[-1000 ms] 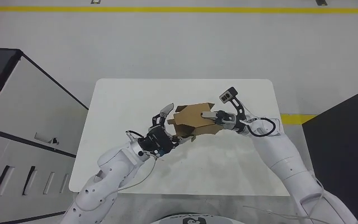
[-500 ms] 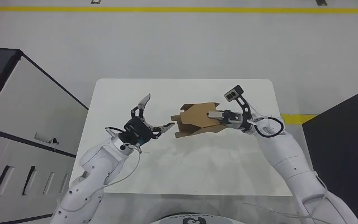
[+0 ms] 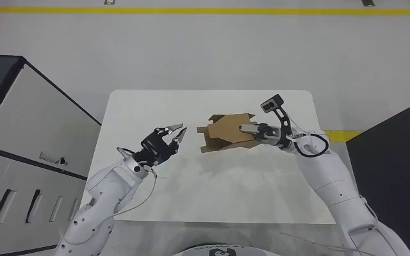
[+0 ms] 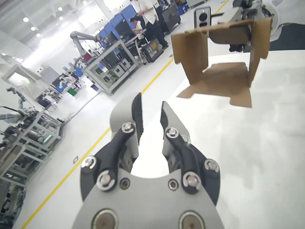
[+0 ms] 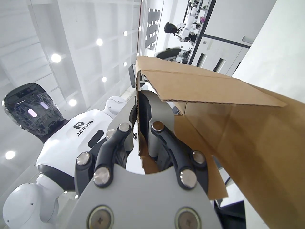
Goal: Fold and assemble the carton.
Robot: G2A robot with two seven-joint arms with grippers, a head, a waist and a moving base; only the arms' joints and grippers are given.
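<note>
Gripping one wall of the brown corrugated carton (image 3: 229, 132) with the right gripper (image 3: 248, 130), just right of centre in the top view, over the white table (image 3: 269, 192). Clamped firmly there, with a pad on each face of the cardboard edge, at the middle of the right wrist view. Opened into a rough sleeve lying on its side, with the open mouth turned toward the left of the frame and the end flaps splayed outward, none tucked in. Clear to see about the lowest flap: hanging in the air, well above the table.

Facing that mouth from left of centre with the left gripper (image 3: 179, 131), well apart from the cardboard. Partly closed and still closing, with a clear gap between the pads and nothing in it.

Judged as the flap-folding step: sleeve squared up, ends not yet closed, so well short of finished. Next, most likely, bringing the left gripper across to the open end and pressing the side flaps inward one after the other, then laying the longer ones over them. Calls for a steady hold on the right side, to keep the sleeve from twisting or collapsing under the push. Calls also for contact near a flap's crease and not at its free corner, to avoid buckling the board.
</note>
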